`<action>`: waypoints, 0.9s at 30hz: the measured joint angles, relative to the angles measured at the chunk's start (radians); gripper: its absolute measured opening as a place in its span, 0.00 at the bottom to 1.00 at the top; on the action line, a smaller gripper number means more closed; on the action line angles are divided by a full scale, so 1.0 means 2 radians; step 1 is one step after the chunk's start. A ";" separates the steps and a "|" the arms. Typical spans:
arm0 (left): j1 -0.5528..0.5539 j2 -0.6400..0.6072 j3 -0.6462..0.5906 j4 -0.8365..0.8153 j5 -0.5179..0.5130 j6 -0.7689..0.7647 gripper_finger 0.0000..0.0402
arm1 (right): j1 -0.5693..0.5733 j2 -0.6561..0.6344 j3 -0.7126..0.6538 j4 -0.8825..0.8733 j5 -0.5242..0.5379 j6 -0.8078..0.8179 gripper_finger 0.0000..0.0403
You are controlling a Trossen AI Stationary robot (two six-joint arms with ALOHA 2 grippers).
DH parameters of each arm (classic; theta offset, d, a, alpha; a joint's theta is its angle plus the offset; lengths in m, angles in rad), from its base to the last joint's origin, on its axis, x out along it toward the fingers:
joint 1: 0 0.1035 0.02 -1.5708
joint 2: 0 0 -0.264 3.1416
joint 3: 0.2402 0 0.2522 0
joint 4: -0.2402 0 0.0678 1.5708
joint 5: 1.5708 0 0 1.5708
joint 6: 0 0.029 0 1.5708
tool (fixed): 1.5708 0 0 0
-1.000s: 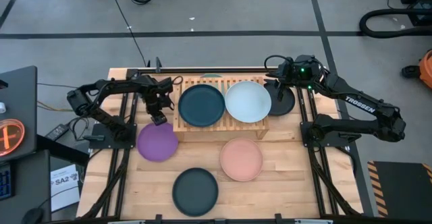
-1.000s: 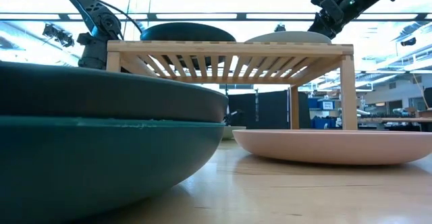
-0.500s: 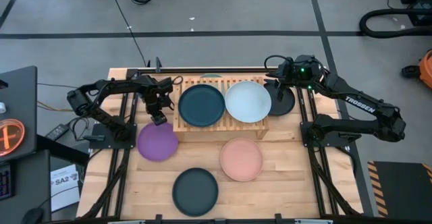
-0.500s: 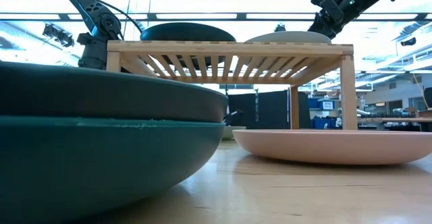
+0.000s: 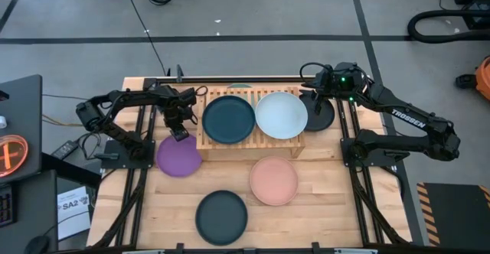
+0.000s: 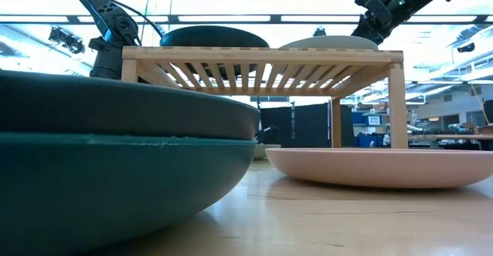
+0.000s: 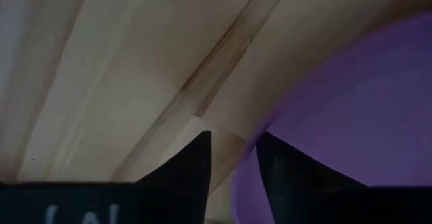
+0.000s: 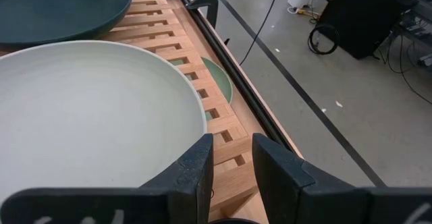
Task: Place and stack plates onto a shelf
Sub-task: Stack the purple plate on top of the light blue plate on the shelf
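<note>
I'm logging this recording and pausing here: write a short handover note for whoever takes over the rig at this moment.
Left end effector: down at the purple plate's rim beside the shelf's left end, fingers straddling the edge; grip not confirmed.
Right end effector: by the pale blue-white plate, holding nothing visible.
Done: dark teal plate and pale blue-white plate lie side by side on the shelf.
Left: purple, salmon pink plate and charcoal plate (another dark teal plate under it) on the table; another dark plate at the shelf's right end; a mint green plate behind the shelf.

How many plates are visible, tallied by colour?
Dark teal plates: 2
Pale blue-white plate: 1
Purple plate: 1
Salmon pink plate: 1
Charcoal plates: 2
Mint green plate: 1, mostly hidden
Total: 8
</note>
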 joint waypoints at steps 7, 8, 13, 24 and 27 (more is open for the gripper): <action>0.000 0.000 0.000 0.000 0.000 0.000 0.12 | 0.000 0.000 0.000 0.000 0.000 0.000 0.27; 0.000 0.000 0.000 0.000 -0.001 0.001 0.09 | 0.000 0.000 0.000 0.000 0.000 0.000 0.27; 0.000 0.000 0.000 0.000 0.002 0.001 0.03 | 0.000 0.000 0.000 0.000 0.000 0.000 0.27; 0.002 -0.005 0.000 -0.016 -0.004 0.000 0.03 | 0.000 0.000 0.000 0.000 0.000 0.000 0.27; 0.002 -0.005 0.012 -0.041 -0.028 -0.001 0.03 | 0.000 0.000 0.000 0.000 0.000 0.000 0.27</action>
